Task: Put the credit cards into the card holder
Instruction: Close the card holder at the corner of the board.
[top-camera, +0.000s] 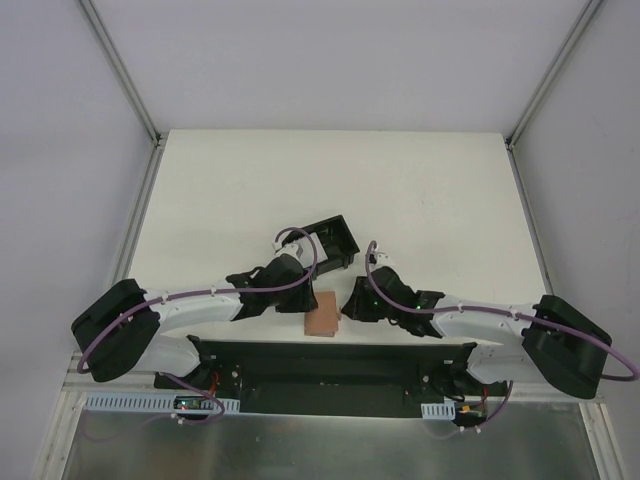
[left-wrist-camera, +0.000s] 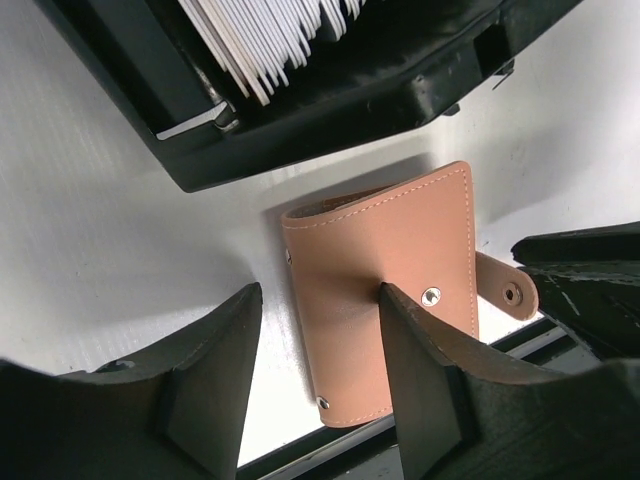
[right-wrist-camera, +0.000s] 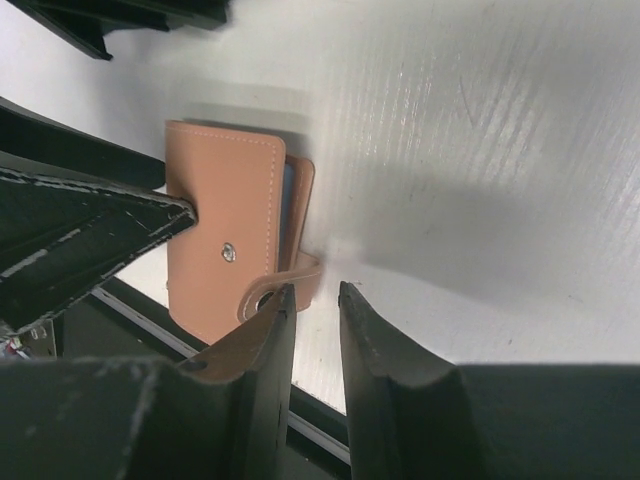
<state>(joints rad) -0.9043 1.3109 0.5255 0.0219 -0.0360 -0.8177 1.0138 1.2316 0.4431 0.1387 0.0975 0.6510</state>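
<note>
The tan card holder (top-camera: 322, 316) lies folded at the table's near edge, its strap (right-wrist-camera: 283, 287) unsnapped and hanging off the side. A thin bluish edge (right-wrist-camera: 287, 205) shows between its flaps; otherwise the credit cards are hidden. My left gripper (left-wrist-camera: 318, 292) is open. One finger (left-wrist-camera: 415, 360) presses its tip on the holder's face (left-wrist-camera: 400, 240), and the other finger (left-wrist-camera: 215, 370) stands on the bare table beside it. My right gripper (right-wrist-camera: 315, 292) hovers at the strap with a narrow gap between its fingers and nothing in that gap.
A black box frame (top-camera: 331, 241) with several upright white pieces (left-wrist-camera: 270, 35) stands just behind the holder. The table's dark front rail (right-wrist-camera: 150, 320) runs right under the holder's near side. Both grippers crowd close together, the left one (top-camera: 297, 298) and the right one (top-camera: 352, 302).
</note>
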